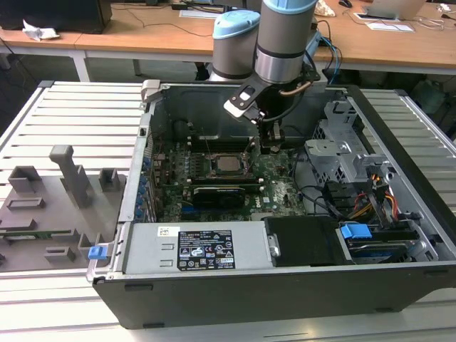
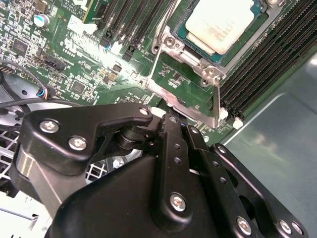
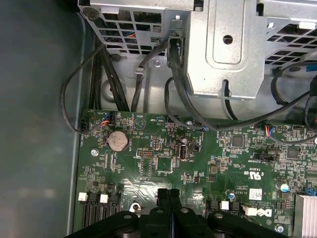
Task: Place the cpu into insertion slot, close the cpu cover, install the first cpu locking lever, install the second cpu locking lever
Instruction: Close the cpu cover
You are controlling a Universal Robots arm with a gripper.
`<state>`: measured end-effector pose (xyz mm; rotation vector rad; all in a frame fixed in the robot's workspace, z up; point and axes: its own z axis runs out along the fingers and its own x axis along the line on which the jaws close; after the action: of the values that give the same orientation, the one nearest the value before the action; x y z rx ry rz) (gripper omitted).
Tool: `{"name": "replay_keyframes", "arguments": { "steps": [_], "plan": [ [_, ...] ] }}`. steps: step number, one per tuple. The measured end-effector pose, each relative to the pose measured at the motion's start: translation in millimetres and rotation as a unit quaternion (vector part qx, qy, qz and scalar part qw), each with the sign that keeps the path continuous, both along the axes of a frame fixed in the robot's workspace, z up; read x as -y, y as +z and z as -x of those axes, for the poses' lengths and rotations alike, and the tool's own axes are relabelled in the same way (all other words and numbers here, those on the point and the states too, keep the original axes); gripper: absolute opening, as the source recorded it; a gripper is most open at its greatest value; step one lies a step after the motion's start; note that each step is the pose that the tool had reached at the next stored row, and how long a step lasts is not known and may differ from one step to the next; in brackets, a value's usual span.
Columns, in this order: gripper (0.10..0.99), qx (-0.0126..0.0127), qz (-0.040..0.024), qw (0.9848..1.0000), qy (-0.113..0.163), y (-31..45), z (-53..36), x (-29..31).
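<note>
cpu (image 2: 223, 22) seated in socket, pale top showing, just beyond tips of your claw (image 2: 166, 116). cpu cover (image 2: 171, 45) frames it and looks flat down; latching you can't tell. metal bar (image 2: 188, 104) along socket edge sits right at claw tip, contact unclear. fingers (image 3: 162, 196) pinched together, nothing seen between them. claw low over motherboard (image 3: 218, 163). coin battery (image 3: 118, 140) near claw; drive cage (image 3: 223, 49) and black cables (image 3: 178, 89) further beyond.
</note>
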<state>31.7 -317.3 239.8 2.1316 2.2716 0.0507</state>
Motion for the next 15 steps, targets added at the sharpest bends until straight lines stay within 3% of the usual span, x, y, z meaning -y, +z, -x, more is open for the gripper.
{"name": "replay_keyframes", "arguments": {
  "steps": [15],
  "plan": [
    [0.106,0.0,-0.0001,1.0,0.0,-0.2,2.9,0.0]
  ]
}}
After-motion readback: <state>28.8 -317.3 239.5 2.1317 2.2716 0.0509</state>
